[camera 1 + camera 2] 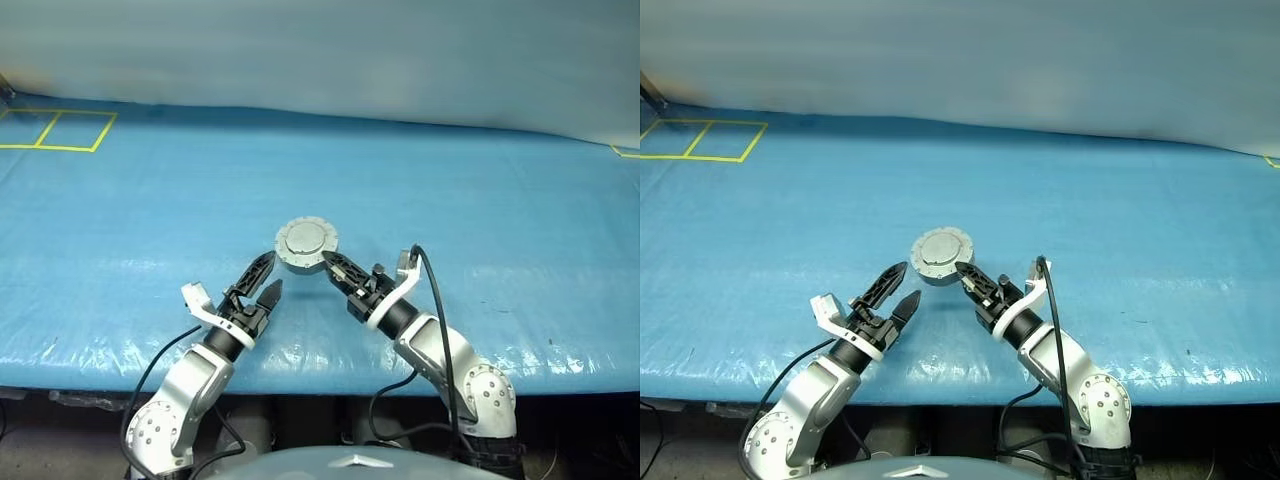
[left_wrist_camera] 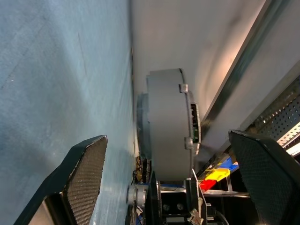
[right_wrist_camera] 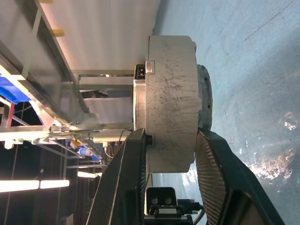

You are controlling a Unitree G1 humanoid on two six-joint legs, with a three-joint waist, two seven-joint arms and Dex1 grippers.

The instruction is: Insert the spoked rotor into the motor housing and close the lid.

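The motor housing [image 1: 306, 245] is a squat round grey case near the table's front, shown edge-on in the right wrist view [image 3: 171, 108]. Its lid [image 1: 941, 253] lies shut on it, a plain face with a raised round centre turned up toward my head. My right gripper [image 1: 331, 262] is shut on the motor housing from the right, one finger [image 3: 126, 183] on each flat face. My left gripper [image 1: 268, 275] stands open just left of the housing and apart from it, its fingers [image 2: 86, 173] spread wide. The spoked rotor is hidden.
A blue plastic sheet [image 1: 480, 200] covers the table, whose front edge [image 1: 320, 375] runs just behind my wrists. Yellow tape squares [image 1: 60, 130] mark the far left corner. A pale wall [image 1: 320, 50] rises behind the table.
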